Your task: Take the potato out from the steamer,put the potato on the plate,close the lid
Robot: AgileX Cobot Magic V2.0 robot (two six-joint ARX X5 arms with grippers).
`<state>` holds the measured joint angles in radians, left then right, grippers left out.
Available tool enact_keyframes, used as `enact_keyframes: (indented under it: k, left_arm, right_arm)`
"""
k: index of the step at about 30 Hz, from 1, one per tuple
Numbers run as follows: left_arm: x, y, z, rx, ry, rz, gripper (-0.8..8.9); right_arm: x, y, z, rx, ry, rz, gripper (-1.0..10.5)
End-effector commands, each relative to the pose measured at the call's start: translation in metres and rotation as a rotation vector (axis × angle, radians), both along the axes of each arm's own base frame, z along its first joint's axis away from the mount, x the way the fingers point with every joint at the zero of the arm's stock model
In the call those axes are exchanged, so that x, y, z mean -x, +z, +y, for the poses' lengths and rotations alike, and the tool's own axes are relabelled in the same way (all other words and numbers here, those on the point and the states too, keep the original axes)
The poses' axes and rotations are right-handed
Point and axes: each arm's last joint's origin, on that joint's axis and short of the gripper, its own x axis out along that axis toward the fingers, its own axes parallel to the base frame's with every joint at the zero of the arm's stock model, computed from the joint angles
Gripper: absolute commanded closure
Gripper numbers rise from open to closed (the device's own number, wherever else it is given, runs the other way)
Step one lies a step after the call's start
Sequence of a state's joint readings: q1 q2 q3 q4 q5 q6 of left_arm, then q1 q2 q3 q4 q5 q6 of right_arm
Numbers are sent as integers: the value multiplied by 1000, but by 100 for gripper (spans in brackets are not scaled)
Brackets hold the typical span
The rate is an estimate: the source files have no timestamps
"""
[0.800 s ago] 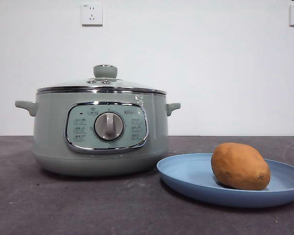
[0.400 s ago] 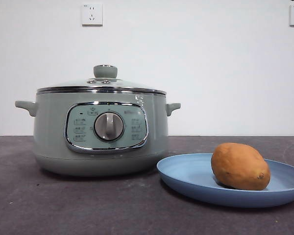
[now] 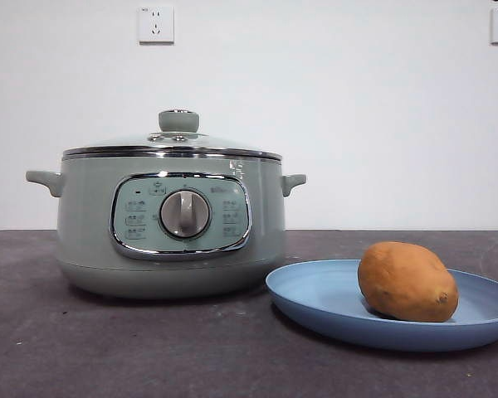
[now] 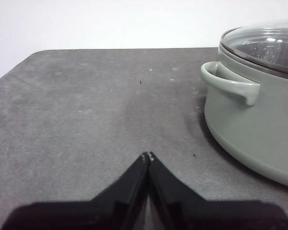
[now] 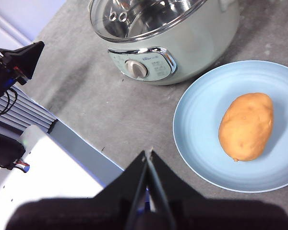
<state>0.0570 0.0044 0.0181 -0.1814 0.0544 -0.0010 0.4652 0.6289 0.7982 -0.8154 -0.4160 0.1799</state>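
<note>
On the grey table, the potato lies on the plate, just beside the steamer with its lid on. Two wall sockets sit behind. Left pincer and right pincer are both closed, empty, touching nothing.

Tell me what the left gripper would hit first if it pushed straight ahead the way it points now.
Probably nothing: the left gripper, jaws shut, points across bare table; the steamer sits off to one side, though depth is unclear.
</note>
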Motion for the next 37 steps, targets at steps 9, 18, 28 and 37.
enact_keyframes:
  k: [9, 18, 28, 37]
  left_arm:
    - [-1, -5, 0, 3, 5, 11, 817]
    - [-1, -5, 0, 3, 5, 11, 817]
    - [-1, -5, 0, 3, 5, 11, 817]
    - [-1, -5, 0, 3, 5, 11, 817]
  right_arm:
    - [0, 0, 0, -3, -4, 0, 947]
    - [0, 0, 0, -3, -4, 0, 947]
    - [15, 11, -25, 57, -101, -274, 947]
    - [24, -7, -46, 75, -326, -662, 947]
